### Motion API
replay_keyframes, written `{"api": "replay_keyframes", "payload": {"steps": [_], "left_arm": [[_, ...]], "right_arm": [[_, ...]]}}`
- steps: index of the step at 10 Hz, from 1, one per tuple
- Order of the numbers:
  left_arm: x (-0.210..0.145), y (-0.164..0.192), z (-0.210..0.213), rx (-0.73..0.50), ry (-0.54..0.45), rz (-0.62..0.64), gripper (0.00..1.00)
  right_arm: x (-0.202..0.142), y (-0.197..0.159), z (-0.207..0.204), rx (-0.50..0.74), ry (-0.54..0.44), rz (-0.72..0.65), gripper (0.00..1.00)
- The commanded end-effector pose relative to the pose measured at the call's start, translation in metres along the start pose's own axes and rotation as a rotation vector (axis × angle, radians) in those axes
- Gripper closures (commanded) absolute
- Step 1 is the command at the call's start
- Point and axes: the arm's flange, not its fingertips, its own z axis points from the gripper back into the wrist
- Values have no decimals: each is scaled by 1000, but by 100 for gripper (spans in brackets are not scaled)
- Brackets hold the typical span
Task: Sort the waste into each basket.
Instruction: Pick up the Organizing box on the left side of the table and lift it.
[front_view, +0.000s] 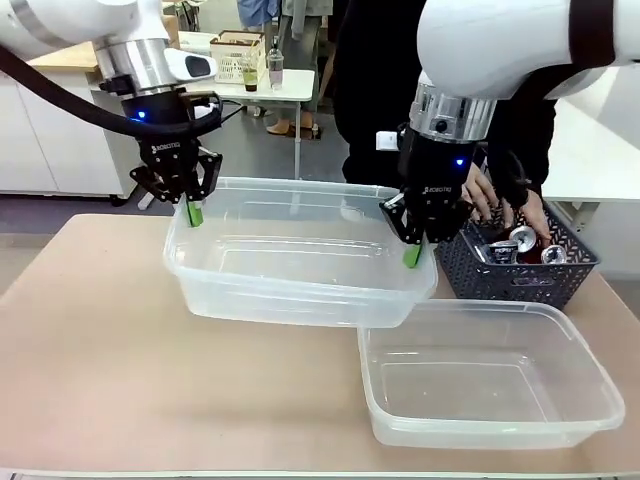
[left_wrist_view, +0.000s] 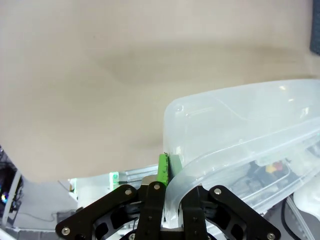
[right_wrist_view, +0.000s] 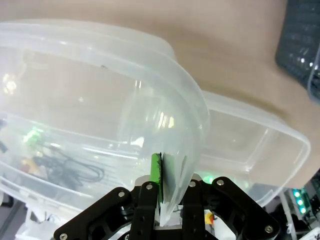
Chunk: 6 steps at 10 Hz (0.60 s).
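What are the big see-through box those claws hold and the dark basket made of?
The held tub looks like glossy clear plastic: the table shows through its walls and highlights glint on them. The dark basket seems moulded matt plastic, judging by its even lattice.

Bright even light, soft shadows on the table (front_view: 100, 340), small glints on the held tub (right_wrist_view: 165, 120), wrist-view edges bowed
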Motion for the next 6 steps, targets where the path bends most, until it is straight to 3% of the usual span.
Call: {"api": "replay_keyframes", "payload": {"steps": [1,3,6], "left_arm": [[-6,12,-5,64,-127,27,96],[-2,9,-15,90,-142,28,96],[7,13,-24,63,-45,37,96]], "right_arm": [[0,-9,-6,120,71,16,93],[0,-11,-5,172,123,-12,93],[3,-14,-9,128,127,-18,93]]}}
